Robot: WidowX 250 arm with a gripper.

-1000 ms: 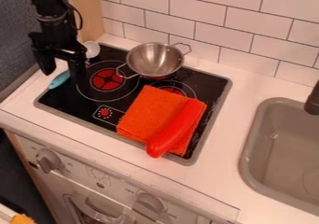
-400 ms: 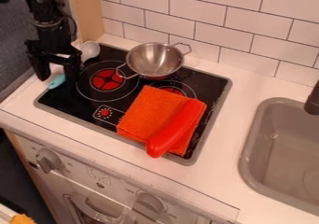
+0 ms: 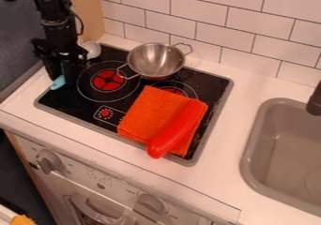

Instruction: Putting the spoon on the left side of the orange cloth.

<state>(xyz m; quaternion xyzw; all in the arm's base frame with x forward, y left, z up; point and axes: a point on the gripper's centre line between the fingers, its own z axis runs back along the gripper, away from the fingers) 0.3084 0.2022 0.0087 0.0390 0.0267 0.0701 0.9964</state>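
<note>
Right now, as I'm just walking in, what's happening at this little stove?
A robot arm has its black gripper down at the handle of a spoon by the left edge of the stove; whether it has a grip, I can't tell. The spoon isn't on the orange cloth, which has a long red object lying on it.

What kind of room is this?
It looks like a kitchen, perhaps a toy one: there's a stovetop with a metal pan on it and a sink set in the counter.
</note>
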